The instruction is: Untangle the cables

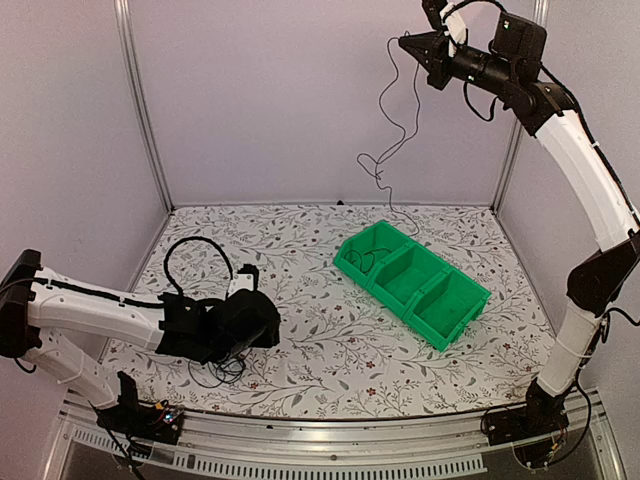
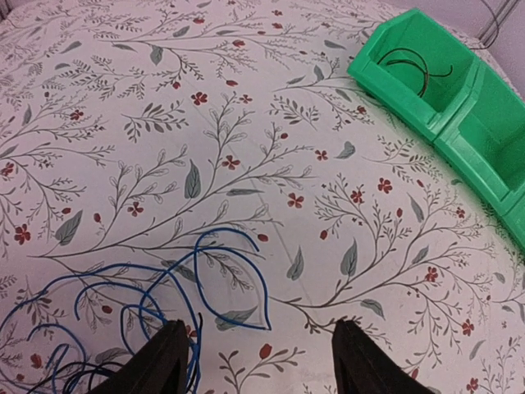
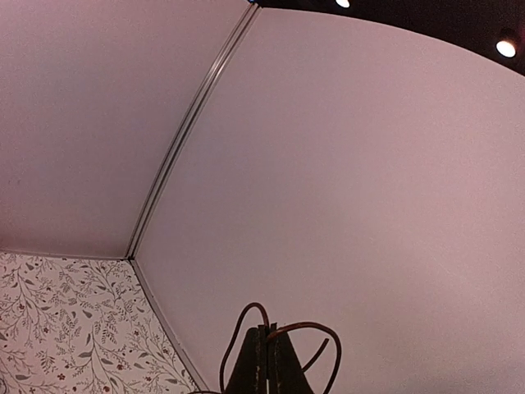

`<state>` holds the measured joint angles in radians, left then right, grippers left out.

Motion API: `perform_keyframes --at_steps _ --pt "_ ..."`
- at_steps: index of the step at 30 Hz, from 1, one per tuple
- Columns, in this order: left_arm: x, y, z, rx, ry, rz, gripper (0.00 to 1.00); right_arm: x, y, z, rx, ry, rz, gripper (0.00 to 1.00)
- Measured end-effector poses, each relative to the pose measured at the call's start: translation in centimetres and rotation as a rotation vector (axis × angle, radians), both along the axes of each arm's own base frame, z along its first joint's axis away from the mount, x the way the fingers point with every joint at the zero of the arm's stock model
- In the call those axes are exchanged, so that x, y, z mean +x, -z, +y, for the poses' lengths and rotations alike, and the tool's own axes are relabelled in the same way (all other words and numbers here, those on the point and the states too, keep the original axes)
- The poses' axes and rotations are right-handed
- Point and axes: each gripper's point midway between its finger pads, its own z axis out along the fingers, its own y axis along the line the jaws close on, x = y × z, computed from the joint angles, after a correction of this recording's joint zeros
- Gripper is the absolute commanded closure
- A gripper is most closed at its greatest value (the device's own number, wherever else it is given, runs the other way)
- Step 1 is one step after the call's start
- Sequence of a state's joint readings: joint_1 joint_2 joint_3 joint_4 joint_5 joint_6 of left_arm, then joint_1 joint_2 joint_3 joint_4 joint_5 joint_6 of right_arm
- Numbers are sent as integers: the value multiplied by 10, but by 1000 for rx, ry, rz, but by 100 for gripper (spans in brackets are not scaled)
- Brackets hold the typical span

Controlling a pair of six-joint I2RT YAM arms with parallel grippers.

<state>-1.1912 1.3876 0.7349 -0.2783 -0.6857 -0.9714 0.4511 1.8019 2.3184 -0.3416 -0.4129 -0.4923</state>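
Note:
My right gripper [image 1: 403,42] is raised high at the back right. In the right wrist view it [image 3: 269,328] is shut on a thin dark cable [image 3: 283,322] that loops out on both sides of the tips. That cable [image 1: 385,150] hangs in loose bends down to the table behind the green bin [image 1: 440,325]. My left gripper [image 1: 272,328] sits low at the front left, open, with nothing between its fingers [image 2: 168,361]. Thin blue cables [image 2: 123,287] lie coiled on the cloth by its left finger. A dark coil [image 2: 410,66] lies in the bin's end compartment.
The green bin has three compartments and stands at an angle right of centre on the flowered tablecloth [image 1: 310,240]. A thick black hose [image 1: 190,250] arcs above my left arm. Grey walls close in the back and both sides.

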Motion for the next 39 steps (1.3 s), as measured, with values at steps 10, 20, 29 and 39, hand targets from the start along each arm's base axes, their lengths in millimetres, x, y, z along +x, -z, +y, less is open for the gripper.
perform_keyframes --at_steps 10,20,29,39 --pt "-1 9 -3 18 11 20 39 38 153 16 -142 13 295 100" --pt "-3 13 -4 21 11 32 38 36 244 15 -199 14 445 100" --pt "-3 18 -3 28 4 40 38 22 225 7 -178 20 411 100" --pt "-2 18 -5 27 1 42 38 5 157 -3 -115 22 301 100"
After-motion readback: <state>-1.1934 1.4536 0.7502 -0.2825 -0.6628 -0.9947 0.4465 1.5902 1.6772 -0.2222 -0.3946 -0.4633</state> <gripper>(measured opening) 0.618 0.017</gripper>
